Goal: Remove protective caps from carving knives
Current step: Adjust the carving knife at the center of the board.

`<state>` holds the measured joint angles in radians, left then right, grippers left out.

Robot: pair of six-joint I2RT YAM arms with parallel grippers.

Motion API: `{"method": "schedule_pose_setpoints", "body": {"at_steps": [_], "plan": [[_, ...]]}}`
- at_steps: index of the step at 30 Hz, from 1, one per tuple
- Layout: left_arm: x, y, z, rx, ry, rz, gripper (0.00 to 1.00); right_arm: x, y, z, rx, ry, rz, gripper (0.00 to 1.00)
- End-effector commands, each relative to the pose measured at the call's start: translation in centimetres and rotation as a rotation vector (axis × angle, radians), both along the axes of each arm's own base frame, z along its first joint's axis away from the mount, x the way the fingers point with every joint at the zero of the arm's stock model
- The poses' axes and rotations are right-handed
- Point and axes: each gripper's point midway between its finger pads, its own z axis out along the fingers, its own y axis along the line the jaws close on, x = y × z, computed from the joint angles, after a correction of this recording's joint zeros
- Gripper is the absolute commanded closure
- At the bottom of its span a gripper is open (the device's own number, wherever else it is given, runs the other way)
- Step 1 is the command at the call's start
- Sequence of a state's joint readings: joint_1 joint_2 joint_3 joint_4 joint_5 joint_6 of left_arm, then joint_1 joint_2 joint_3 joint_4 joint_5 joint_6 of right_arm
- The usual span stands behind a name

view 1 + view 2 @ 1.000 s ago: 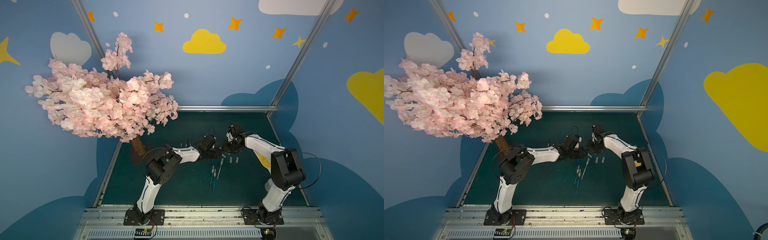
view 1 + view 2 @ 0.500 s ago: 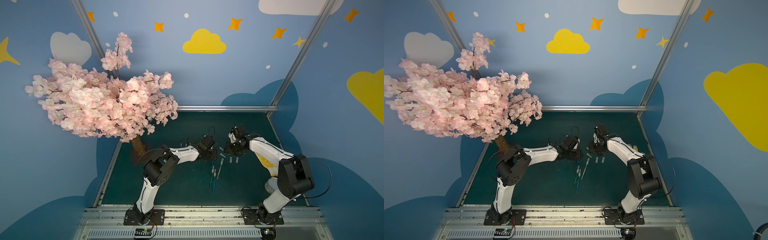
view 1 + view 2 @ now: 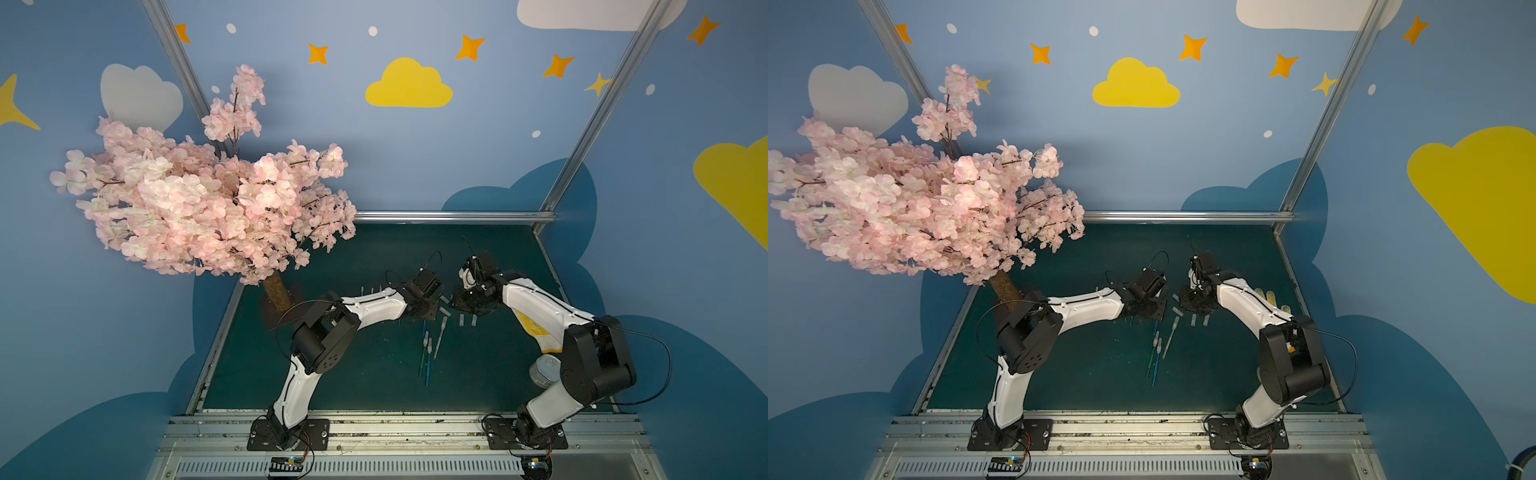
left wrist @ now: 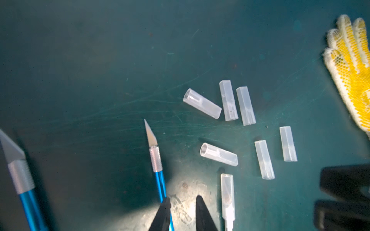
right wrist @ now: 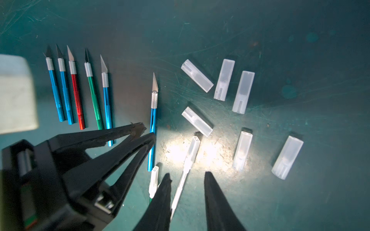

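Separating near caps (image 4: 245, 106); left jaws, right jaws

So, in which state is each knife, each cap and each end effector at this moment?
Left end effector, jaws slightly apart, empty.
Right end effector, open, empty.
Five knives in a row, uncapped, lying flat.
Sixth blue knife, uncapped, lying flat.
Whitish knife, cap on.
Green knife, cap on.
Six loose caps, off, lying flat.
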<state>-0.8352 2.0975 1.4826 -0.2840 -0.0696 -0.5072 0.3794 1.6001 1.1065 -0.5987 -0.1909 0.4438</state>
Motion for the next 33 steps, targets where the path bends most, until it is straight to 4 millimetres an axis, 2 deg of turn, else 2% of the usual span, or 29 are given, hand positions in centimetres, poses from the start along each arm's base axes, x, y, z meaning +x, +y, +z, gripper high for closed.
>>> {"method": "schedule_pose_setpoints", "body": {"at_steps": [1,18,26,33], "plan": [[-0.7,1.4,-2.1,0.129,0.024,-0.014,0.77,-0.7,-0.4,0.6,-0.007,-0.007,0.008,0.7],[-0.4,3.6,-4.1,0.289,0.027,0.024,0.81,-3.9,-1.1,1.1,0.019,-0.034,0.039,0.66],[-0.5,5.6,-4.8,0.405,0.022,0.03,0.86,-4.2,-1.4,1.4,0.017,-0.042,0.035,0.66],[-0.3,7.7,-5.3,0.495,0.02,0.041,0.86,-4.7,-1.4,1.6,0.025,-0.044,0.04,0.66]]}}
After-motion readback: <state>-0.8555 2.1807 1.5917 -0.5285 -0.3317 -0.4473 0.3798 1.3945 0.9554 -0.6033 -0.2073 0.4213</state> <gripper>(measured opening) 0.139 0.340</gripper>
